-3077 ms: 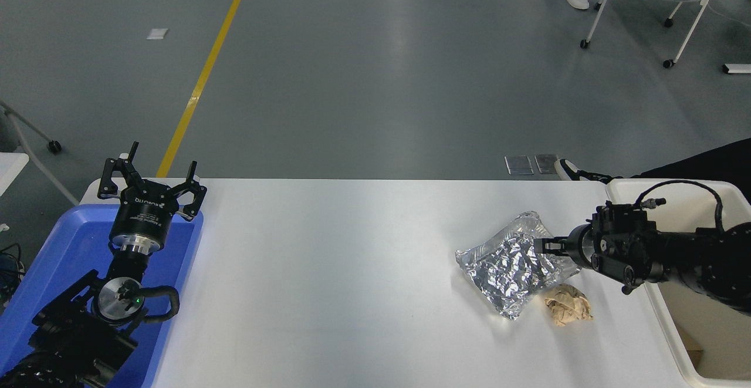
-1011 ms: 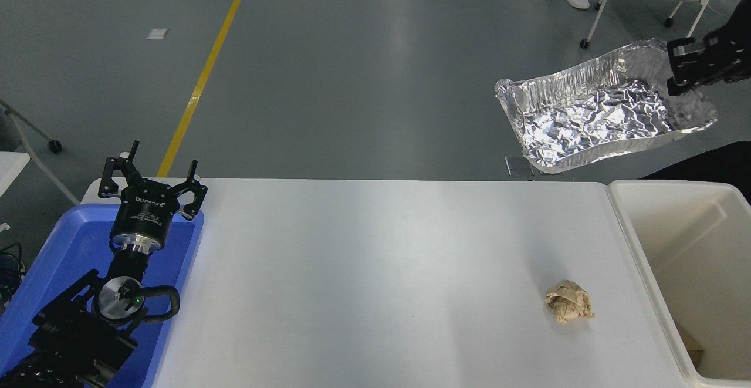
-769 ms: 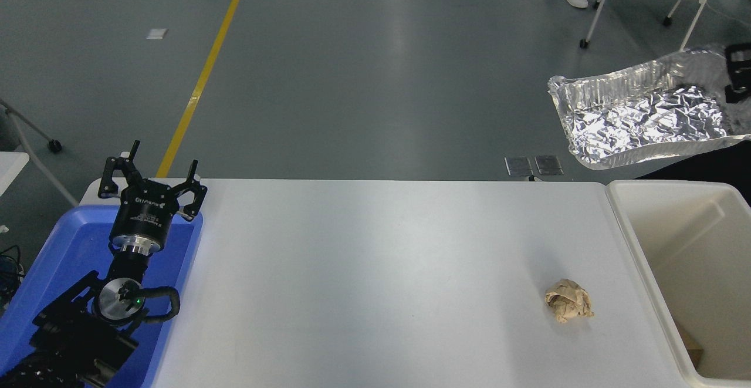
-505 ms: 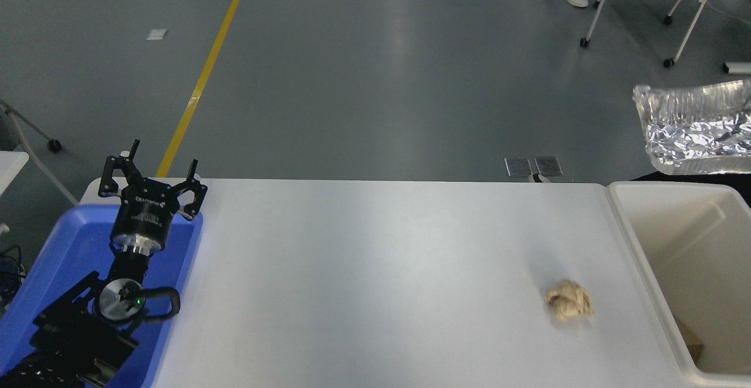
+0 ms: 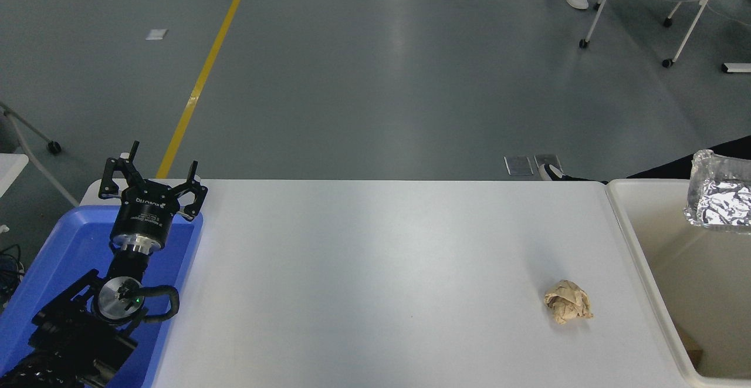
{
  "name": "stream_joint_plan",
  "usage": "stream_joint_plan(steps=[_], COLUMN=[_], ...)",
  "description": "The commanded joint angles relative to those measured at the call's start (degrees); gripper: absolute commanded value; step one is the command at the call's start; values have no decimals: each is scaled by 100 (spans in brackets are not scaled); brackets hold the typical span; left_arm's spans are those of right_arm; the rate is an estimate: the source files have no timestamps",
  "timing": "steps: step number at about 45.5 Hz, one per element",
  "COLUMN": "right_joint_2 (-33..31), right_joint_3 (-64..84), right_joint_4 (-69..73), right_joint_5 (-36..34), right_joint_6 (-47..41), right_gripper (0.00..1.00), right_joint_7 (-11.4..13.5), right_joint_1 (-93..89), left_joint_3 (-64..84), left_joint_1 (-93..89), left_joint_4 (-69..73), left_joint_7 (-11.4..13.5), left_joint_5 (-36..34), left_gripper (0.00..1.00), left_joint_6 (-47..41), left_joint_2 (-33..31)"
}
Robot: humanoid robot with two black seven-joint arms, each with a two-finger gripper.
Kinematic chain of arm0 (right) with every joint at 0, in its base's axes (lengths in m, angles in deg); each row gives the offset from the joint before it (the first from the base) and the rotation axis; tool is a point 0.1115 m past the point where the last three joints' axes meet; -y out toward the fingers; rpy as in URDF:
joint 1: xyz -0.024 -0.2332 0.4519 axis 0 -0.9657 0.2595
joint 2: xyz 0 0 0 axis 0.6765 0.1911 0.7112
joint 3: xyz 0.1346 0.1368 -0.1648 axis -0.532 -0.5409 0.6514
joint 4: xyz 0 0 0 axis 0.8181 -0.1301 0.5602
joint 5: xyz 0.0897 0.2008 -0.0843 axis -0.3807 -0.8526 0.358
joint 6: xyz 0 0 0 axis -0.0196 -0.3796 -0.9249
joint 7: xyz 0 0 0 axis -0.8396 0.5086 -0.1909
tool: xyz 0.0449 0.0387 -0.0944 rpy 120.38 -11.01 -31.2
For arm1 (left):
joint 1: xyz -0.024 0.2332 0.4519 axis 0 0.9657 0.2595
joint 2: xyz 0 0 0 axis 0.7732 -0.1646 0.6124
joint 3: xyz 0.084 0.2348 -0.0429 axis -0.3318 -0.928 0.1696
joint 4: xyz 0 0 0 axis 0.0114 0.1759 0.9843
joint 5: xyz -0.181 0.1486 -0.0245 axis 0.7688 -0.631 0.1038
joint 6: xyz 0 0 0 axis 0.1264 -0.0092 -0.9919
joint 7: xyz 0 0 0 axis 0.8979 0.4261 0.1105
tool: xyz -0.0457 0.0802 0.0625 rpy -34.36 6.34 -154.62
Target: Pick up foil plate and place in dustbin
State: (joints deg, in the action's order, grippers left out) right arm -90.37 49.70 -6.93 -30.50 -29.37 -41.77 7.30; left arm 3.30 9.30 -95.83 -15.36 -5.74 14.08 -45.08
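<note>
The shiny crinkled foil plate (image 5: 721, 191) shows only in part at the right edge of the head view, over the far part of the cream-white dustbin (image 5: 636, 241). The rest of it runs out of the picture. I cannot tell whether it is held or falling. My right gripper and arm are out of view. My left gripper (image 5: 149, 174) is parked at the lower left over the blue tray, fingers spread open and empty.
A crumpled brown paper ball (image 5: 567, 309) lies on the white table (image 5: 375, 270) near the dustbin. The blue tray (image 5: 70, 241) sits at the table's left end. A person's shoe (image 5: 554, 172) and dark clothing show beyond the far edge.
The foil plate went from the table up into the air, then right and down to just over the dustbin. My right gripper left the picture. The left arm has not moved.
</note>
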Motion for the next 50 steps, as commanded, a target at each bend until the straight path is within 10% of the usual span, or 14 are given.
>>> stream_joint_plan(steps=[1,19,22,50], right_joint_2=[725,1243,1217,-304], right_joint_3=[-912,-1018,-1018,2567], right_joint_4=[-816,-789,-772,4034], right_joint_5=[-527,-783,-783,-484], right_joint_6=[603,998,1016,226], right_gripper=[0,1,100,100], right_joint_7=[180,339,339,321], right_joint_1=[-1605,-1904,-1887,3859], left_joint_3=[0,0,0,-9], left_joint_1=[0,0,0,-9], left_joint_4=[1,1,1,1], left_joint_7=[1,9,1,-26], left_joint_5=[8,8,8,-10], left_gripper=[100,100,100,100], left_joint_6=[-1,-9,-9,17], left_joint_2=[0,0,0,0])
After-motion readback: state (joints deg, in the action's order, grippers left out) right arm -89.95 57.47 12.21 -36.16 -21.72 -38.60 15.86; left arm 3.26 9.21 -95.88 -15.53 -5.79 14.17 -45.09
